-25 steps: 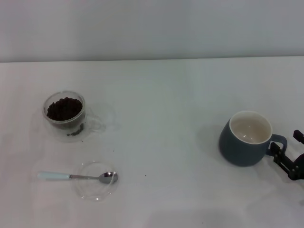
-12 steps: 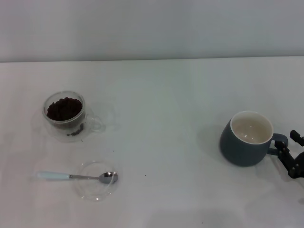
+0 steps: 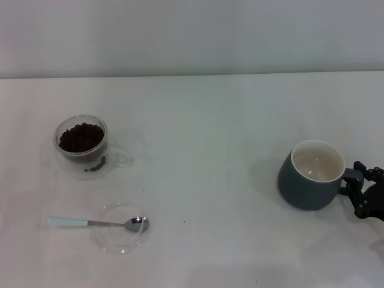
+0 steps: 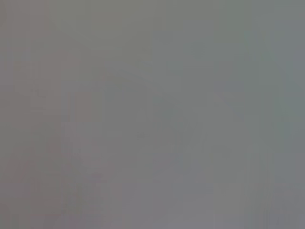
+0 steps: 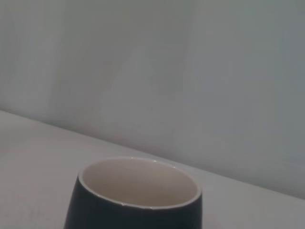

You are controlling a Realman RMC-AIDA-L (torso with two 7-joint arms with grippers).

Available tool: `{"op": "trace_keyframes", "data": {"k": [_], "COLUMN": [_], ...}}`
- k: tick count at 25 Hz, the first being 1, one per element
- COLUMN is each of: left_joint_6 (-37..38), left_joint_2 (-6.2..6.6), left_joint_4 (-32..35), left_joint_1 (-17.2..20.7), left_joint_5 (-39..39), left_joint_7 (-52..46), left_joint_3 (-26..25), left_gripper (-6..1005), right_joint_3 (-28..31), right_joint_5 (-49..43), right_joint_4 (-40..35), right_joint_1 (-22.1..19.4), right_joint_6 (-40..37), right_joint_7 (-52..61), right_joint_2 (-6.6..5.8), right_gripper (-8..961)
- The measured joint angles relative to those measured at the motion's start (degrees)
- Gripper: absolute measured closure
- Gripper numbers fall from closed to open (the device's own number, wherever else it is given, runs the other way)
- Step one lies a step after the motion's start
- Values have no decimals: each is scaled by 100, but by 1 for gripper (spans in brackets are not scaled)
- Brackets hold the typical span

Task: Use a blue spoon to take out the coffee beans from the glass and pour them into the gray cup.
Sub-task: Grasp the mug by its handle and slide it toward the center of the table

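Although the right gripper (image 3: 365, 191) sits low at the bench's right edge, right at the loop handle of the gray cup (image 3: 311, 174), the thing this job turns on lies far across on the left: the blue spoon (image 3: 96, 223) rests flat with its metal bowl inside a flat clear dish (image 3: 122, 240) and its pale handle pointing out toward the robot's left, its long axis running side to side across the bench (image 3: 204, 132). Just behind it stands the glass (image 3: 83, 145), heaped with coffee beans (image 3: 80, 137), its clear handle turned toward the middle. The gray cup looks empty; from the right wrist camera its cream inside (image 5: 138, 179) shows bare. I judge the left arm the nearer one for picking up the spoon, yet it is nowhere in sight, and its wrist camera shows only blank gray. As for the right gripper's fingers, they seem to flank the cup's handle, but whether they pinch it or stand released I cannot tell.
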Motion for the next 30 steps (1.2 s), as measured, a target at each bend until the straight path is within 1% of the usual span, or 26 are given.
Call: {"op": "trace_keyframes", "data": {"k": [5, 10, 19, 30], "left_joint_6": [-4, -9, -23, -26], "left_joint_2": [1, 2, 1, 1], "left_joint_4": [0, 0, 0, 0], "left_joint_1": [-20, -30, -25, 6], "left_joint_5": [0, 0, 0, 0], "left_joint_7": [15, 22, 23, 30], "left_joint_3": [-8, -14, -15, -14], "left_gripper": [354, 354, 354, 357], "right_joint_3": [-39, -162, -315, -875], "right_joint_5": [-11, -18, -96, -105], "right_joint_4": [-1, -1, -141, -444], "right_joint_1": [74, 135, 169, 212], "right_joint_6": [43, 36, 47, 142], "right_joint_7": [-2, -30, -150, -118], "right_joint_2": [0, 0, 0, 12], "right_gripper": [678, 745, 780, 808]}}
